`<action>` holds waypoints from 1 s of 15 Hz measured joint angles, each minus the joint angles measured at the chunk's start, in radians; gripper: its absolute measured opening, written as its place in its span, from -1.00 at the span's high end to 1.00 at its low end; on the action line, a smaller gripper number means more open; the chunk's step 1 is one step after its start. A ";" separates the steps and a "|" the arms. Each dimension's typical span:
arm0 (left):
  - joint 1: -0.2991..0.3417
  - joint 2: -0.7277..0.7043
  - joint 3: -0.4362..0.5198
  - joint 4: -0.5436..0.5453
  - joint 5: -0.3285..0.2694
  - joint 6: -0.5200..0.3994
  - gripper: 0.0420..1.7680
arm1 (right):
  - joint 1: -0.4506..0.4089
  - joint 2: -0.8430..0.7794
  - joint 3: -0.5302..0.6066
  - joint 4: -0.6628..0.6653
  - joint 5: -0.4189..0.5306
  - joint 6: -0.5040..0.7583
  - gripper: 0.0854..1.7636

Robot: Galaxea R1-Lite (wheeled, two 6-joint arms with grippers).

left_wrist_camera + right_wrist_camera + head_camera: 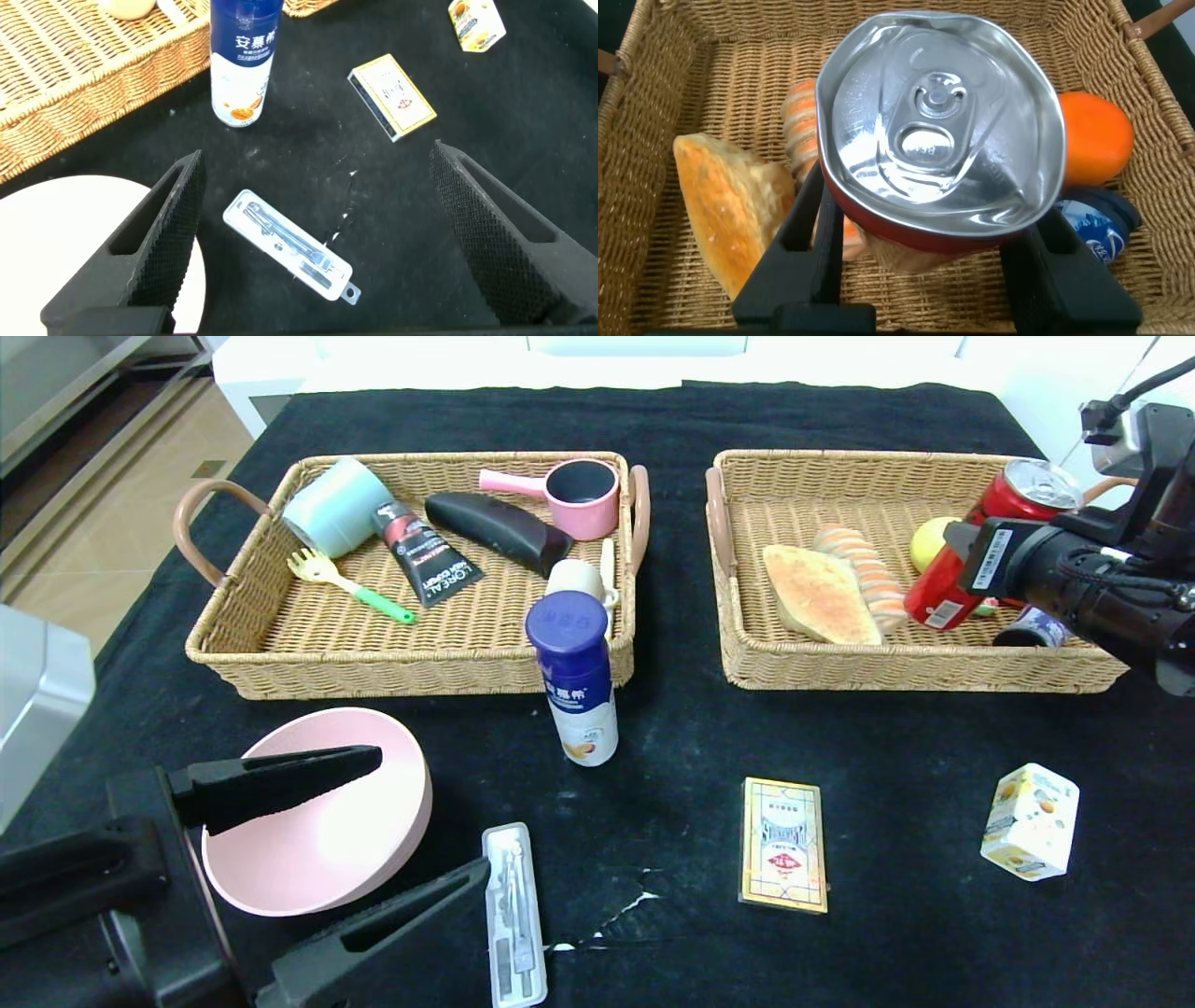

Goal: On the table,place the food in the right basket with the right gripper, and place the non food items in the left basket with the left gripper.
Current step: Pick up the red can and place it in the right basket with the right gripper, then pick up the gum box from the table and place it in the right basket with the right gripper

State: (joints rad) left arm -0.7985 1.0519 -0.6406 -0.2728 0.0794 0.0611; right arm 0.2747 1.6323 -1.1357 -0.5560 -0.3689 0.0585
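Observation:
My right gripper point(962, 565) is shut on a red drink can point(1004, 513) and holds it tilted over the right wicker basket point(915, 672). In the right wrist view the can's dented silver top point(938, 131) sits between my fingers point(799, 252). My left gripper point(429, 812) is open and empty low over the table's front left. One of its fingers is over the pink bowl point(317, 821). A clear compass case point(513, 915) lies beside the other finger and between them in the left wrist view point(290, 245). The left wicker basket point(280, 644) holds non-food items.
A blue-capped bottle point(579, 681) stands before the left basket. A yellow card box point(784, 845) and a small carton point(1030, 821) lie at the front right. The right basket holds bread point(817, 593), a striped pastry point(868, 574), a round fruit point(929, 541) and a blue-lidded item point(1032, 630).

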 joint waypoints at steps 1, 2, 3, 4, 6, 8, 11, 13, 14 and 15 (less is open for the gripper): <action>0.000 0.000 0.000 0.000 0.000 0.000 -0.94 | 0.000 0.005 -0.005 0.000 0.000 0.000 -0.08; -0.001 0.000 0.001 0.000 0.000 0.000 -0.94 | 0.000 0.009 -0.009 0.001 0.000 0.000 -0.08; -0.001 0.000 0.001 0.000 0.000 0.000 -0.94 | 0.000 0.012 -0.012 0.000 0.000 0.000 -0.10; -0.001 0.000 0.001 0.000 -0.001 0.000 -0.94 | 0.000 0.014 -0.014 -0.001 0.000 -0.002 -0.22; -0.002 0.000 0.001 0.000 0.000 0.000 -0.94 | -0.001 0.014 -0.015 -0.003 0.000 -0.004 -0.39; -0.009 0.000 0.004 0.000 0.001 0.000 -0.94 | 0.000 0.014 -0.013 -0.001 0.000 -0.008 -0.51; -0.013 0.001 0.007 0.000 0.001 0.000 -0.94 | 0.004 0.010 -0.007 0.003 0.001 -0.014 -0.64; -0.014 0.001 0.008 0.000 0.001 0.000 -0.94 | 0.012 -0.003 -0.004 0.013 0.000 -0.015 -0.71; -0.015 0.001 0.009 0.000 0.001 0.000 -0.94 | 0.014 -0.014 0.001 0.027 0.000 -0.015 -0.73; -0.015 0.000 0.009 0.000 0.001 0.000 -0.94 | 0.016 -0.032 0.012 0.057 0.000 -0.015 -0.76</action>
State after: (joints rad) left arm -0.8134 1.0519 -0.6321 -0.2726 0.0809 0.0606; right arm 0.2904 1.6004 -1.1238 -0.4987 -0.3694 0.0432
